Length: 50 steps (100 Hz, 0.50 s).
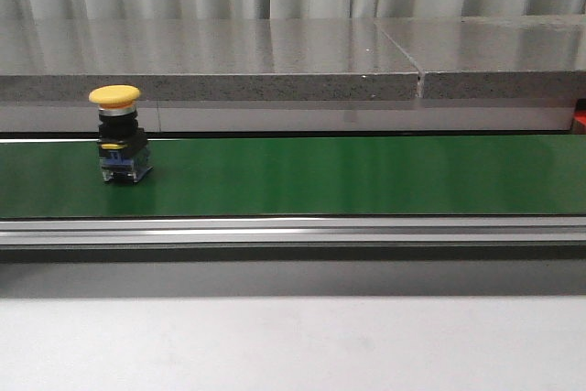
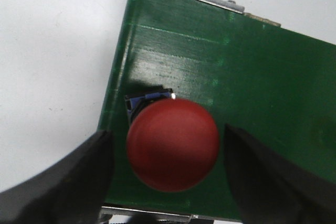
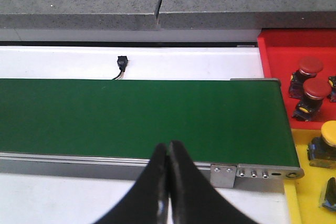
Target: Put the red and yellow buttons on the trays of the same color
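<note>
A long dark green conveyor belt (image 1: 320, 176) runs across the scene in front of a grey speckled stone ledge (image 1: 275, 57). In the front view, a push button with a round yellow mushroom cap and a black and blue body (image 1: 119, 133) stands upright on the belt toward the left.

In the left wrist view, the left hand (image 2: 165, 156) is spread wide. Its two black fingers (image 2: 73, 182) stand either side of a push button with a round red mushroom cap (image 2: 173, 144), apart from it, near one end of the belt. Nothing is gripped yet.

In the right wrist view, the right hand (image 3: 168, 182) has its fingers pressed together, holding nothing, above the near edge of the belt. Past the belt's end sit a red plastic tray (image 3: 273, 56) holding two red-capped buttons (image 3: 307, 82) and a yellow plastic tray (image 3: 310, 182) holding a yellow-capped button (image 3: 325, 142).

Likely risks: the domed red cap is smooth, so fingers closing on it could slip off. If the belt is moving, the button could drift out from between the fingers. A finger nudging it off-centre could topple it.
</note>
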### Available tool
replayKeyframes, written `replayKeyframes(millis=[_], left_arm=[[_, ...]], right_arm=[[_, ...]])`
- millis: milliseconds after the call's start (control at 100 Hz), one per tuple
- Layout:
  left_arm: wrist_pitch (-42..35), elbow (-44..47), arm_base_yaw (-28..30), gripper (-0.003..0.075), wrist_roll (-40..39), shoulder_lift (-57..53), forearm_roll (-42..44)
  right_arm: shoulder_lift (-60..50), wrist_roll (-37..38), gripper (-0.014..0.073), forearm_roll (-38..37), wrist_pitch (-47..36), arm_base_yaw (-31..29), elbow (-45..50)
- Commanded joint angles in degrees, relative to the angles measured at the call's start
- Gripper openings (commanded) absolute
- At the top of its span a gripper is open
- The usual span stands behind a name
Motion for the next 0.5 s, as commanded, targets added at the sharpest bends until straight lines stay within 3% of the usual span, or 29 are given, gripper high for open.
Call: replayKeyframes(millis=[0, 220, 290, 360, 490], left_arm=[[-2.48, -1.68, -0.36, 0.0564, 0.51, -2.72, -2.46], [-6.91, -1.68, -1.44, 0.0564, 5.24, -7.21, -3.42], [-8.3, -1.68, -3.0, 0.0522, 5.57, -9.61, -2.59], [-9.32, -1.68, -5.17, 0.0414, 5.57, -11.97, -1.14], [-10.15, -1.57, -10.17, 0.0083, 5.57, -15.7, 1.41]], right_arm=[[0.36, -0.43, -0.0067, -0.08, -3.97, -0.04, -1.32], [0.36, -0.43, -0.0067, -0.08, -3.97, -0.04, -1.32], [0.36, -0.43, -0.0067, -0.08, -3.97, -0.04, -1.32], [0.36, -0.43, -0.0067, -0.08, -3.97, -0.04, -1.32], [0.36, -0.43, -0.0067, -0.08, -3.97, -0.04, -1.32]])
